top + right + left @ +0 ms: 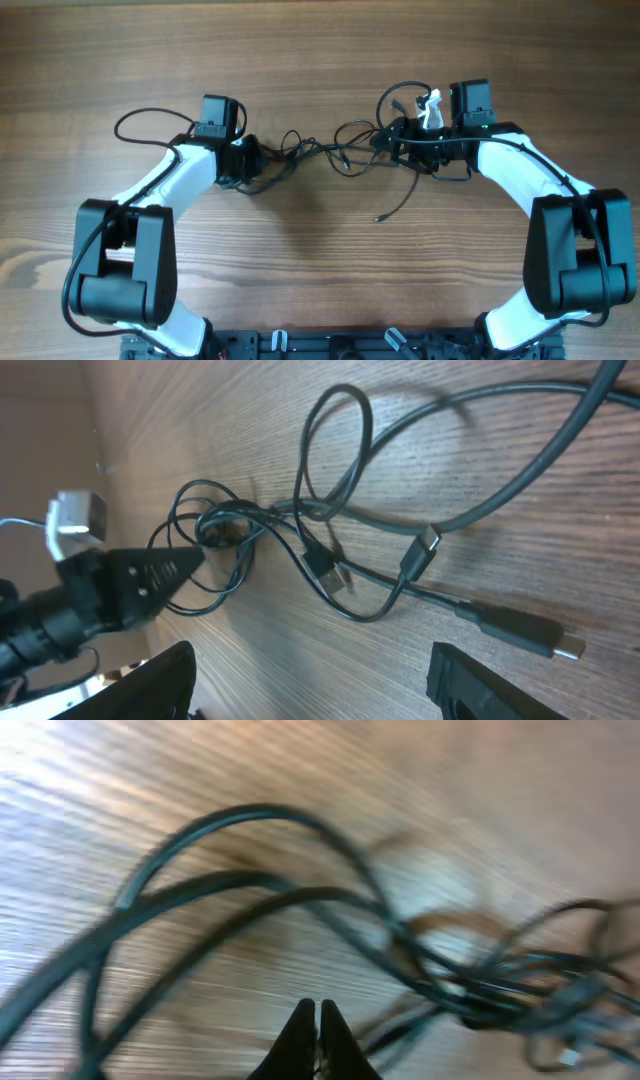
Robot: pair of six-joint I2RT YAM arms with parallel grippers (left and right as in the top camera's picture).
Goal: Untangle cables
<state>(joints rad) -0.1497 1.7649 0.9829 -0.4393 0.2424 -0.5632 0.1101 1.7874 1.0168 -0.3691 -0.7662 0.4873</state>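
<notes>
L wrist cam: left fingers point(298, 1042) pinched shut, cables point(250, 880) blurred. R wrist cam: right fingers point(150, 685) spread wide, plugs point(424, 550) sharp on tabletop point(200, 420).

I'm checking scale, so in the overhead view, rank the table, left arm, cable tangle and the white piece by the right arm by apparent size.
Largest to smallest:
1. table
2. left arm
3. cable tangle
4. white piece
</notes>
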